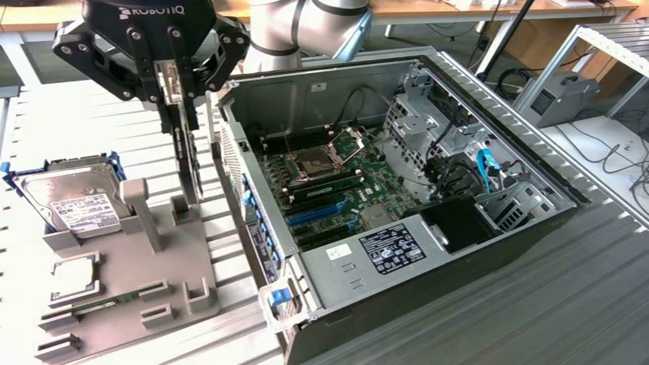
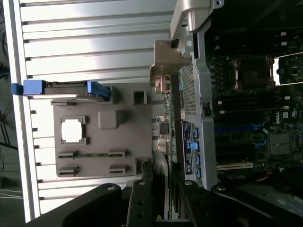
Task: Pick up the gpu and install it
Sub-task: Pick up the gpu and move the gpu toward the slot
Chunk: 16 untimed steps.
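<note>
Gripper (image 2: pixel 162 166) fingers, dark and nearest the wrist camera, are drawn narrow onto the gpu (image 2: pixel 166 118), clamping the thin card by its upper edge. In the exterior view the gripper (image 1: pixel 182 103) hangs over the grey holder (image 1: pixel 163 266) on the table (image 1: pixel 102 129). The gpu (image 1: pixel 190 163) hangs upright beneath it, seen edge-on. Its lower end hangs above the holder's upright posts, clear of their slot. The open computer case (image 1: pixel 426 304) lies just beside, on the exterior view's right.

Likely hazards:
- (a) A grip on so thin an edge probably leaves the card free to pivot or slip. That would tilt it out of line with the blue slots (image 1: pixel 315 214) on the motherboard (image 1: pixel 340 186).
- (b) The lower end may snag a holder post if the card dips low while travelling sideways.
- (c) The silver bracket (image 2: pixel 165 61) juts from the card's end and stands close to the case wall, so it could strike the rim on the way across.
- (d) The hard drive (image 1: pixel 76 201), standing in the same holder, is near enough to be knocked by a wide swing.

Appearance of the gpu: a flat, slim card showing a green board edge with small components. It looks dark in the exterior view and ends in a bent silver metal bracket.
</note>
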Motion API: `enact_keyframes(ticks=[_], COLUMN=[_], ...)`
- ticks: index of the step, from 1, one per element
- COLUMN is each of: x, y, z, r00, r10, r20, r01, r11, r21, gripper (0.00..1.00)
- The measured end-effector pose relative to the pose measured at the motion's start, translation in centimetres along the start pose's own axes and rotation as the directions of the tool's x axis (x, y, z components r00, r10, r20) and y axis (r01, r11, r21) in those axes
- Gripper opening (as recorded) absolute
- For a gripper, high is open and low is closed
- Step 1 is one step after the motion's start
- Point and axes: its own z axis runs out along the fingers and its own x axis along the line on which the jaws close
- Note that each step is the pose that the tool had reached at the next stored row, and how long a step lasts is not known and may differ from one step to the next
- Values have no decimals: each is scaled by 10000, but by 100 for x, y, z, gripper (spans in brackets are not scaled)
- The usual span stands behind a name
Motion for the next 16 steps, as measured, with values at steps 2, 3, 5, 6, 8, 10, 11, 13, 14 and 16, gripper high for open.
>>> enact_keyframes(ticks=[2, 3, 5, 6, 8, 10, 11, 13, 14, 16], x=[-17, -26, -44, -55, -74, -95, -106, -127, -135, -155], y=[1, 2, 3, 4, 6, 7, 8, 10, 11, 12], z=[1, 1, 1, 2, 2, 3, 3, 3, 4, 4], r00=[10000, 10000, 10000, 10000, 10000, 10000, 10000, 10000, 10000, 10000], r10=[0, 0, 0, 1, 0, 0, 0, 0, 1, 0], r20=[0, 0, -1, 0, 0, 0, 0, 0, 0, 0], r01=[0, 0, 0, -1, 0, 0, 0, 0, -1, 0], r11=[10000, 10000, 10000, 10000, 10000, 10000, 10000, 10000, 10000, 10000], r21=[0, 0, 1, 0, -1, 0, 0, 0, 0, 0], gripper=[26, 26, 26, 26, 26, 26, 26, 26, 26, 26])
